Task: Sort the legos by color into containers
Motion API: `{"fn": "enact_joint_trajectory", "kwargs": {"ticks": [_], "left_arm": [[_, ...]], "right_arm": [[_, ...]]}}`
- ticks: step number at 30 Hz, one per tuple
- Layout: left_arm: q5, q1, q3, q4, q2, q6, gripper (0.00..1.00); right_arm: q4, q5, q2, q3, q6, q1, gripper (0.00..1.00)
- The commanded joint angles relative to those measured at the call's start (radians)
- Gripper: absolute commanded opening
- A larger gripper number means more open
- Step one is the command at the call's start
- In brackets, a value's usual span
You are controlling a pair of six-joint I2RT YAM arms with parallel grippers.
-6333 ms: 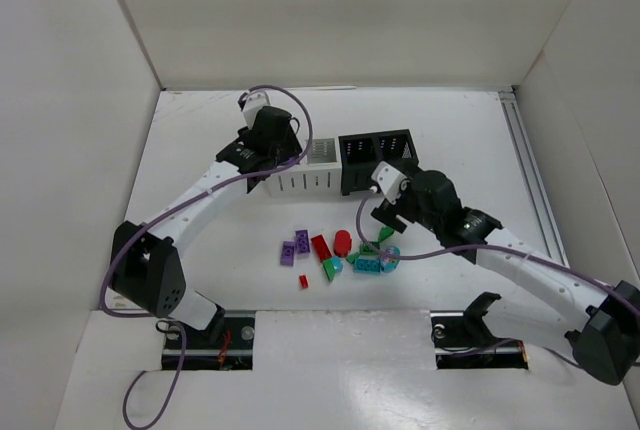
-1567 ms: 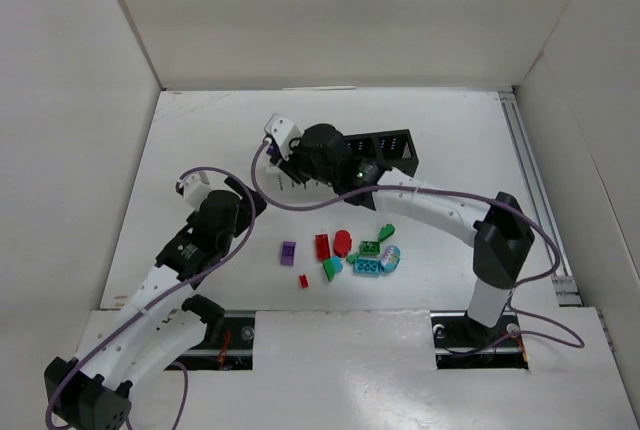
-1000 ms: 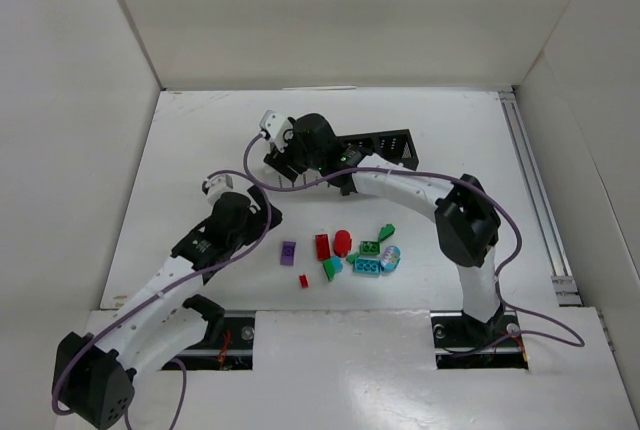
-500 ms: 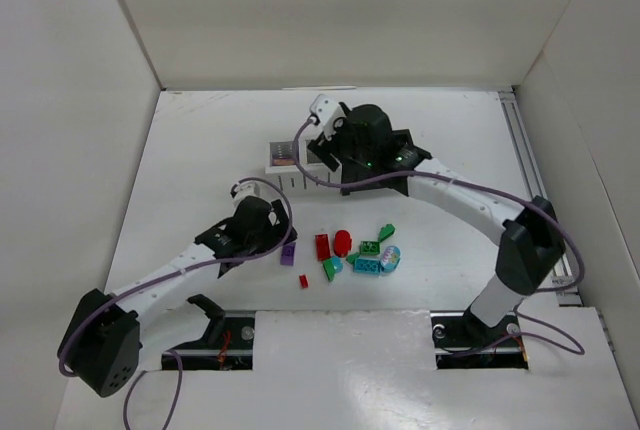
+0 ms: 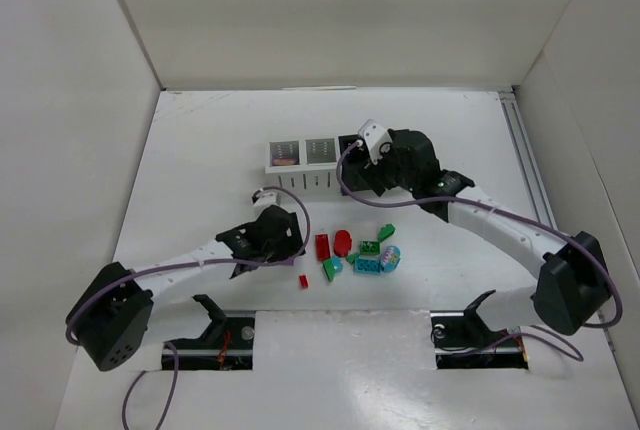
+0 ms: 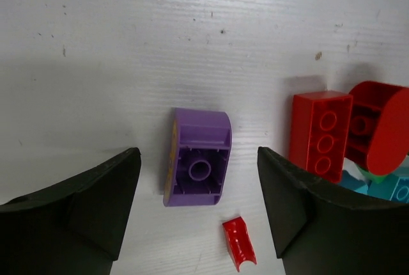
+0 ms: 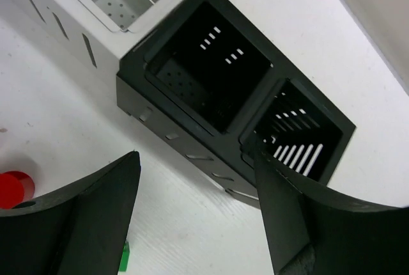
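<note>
Four square open-top bins [image 5: 300,180] stand joined in a row at the middle of the table [image 5: 190,150], nearer its far edge. Two are white and two black, all hard plastic with slotted walls and perforated floors. From above, the black pair [image 7: 182,134] is mostly covered by the right arm [image 5: 480,215]. The leftmost white bin [image 5: 282,181] holds something purplish, too small to make out. The right gripper [image 7: 195,160] hangs over the black pair, jaws apart with nothing between them. The inner corners of those bins are lost in shadow.

The legos [image 5: 355,250] lie loose on the white, finely grained table between the bins and the near edge. The left gripper [image 6: 198,160] is low over a purple brick [image 6: 197,167], its jaws spread to either side with a gap at each flank, gripping nothing. That brick lies studs down, showing a hollow underside with one round tube and a curved end. Near it are a glossy red brick [image 6: 319,135] with three circles in a line, a red rounded piece [image 6: 378,128] just apart from that brick, and a tiny red bit [image 6: 239,251]. Some teal pieces [image 6: 390,185] are cut off at the frame's edge.
</note>
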Motion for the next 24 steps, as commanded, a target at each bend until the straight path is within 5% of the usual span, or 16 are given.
{"fn": "enact_joint_trajectory", "kwargs": {"ticks": [1, 13, 21, 24], "left_arm": [[-0.056, -0.011, 0.007, -0.039, 0.058, -0.017, 0.71], [-0.155, -0.105, 0.125, -0.165, 0.159, -0.070, 0.19], [-0.332, -0.105, 0.332, -0.271, 0.081, -0.086, 0.15], [-0.363, -0.019, 0.428, -0.225, 0.070, 0.007, 0.15]], "right_arm": [[0.018, 0.011, -0.069, -0.012, -0.003, -0.011, 0.76], [-0.025, 0.040, -0.187, -0.085, 0.006, -0.079, 0.76], [-0.043, 0.020, -0.256, -0.144, -0.087, -0.088, 0.76], [-0.033, -0.018, -0.281, -0.172, -0.139, -0.088, 0.78]]}}
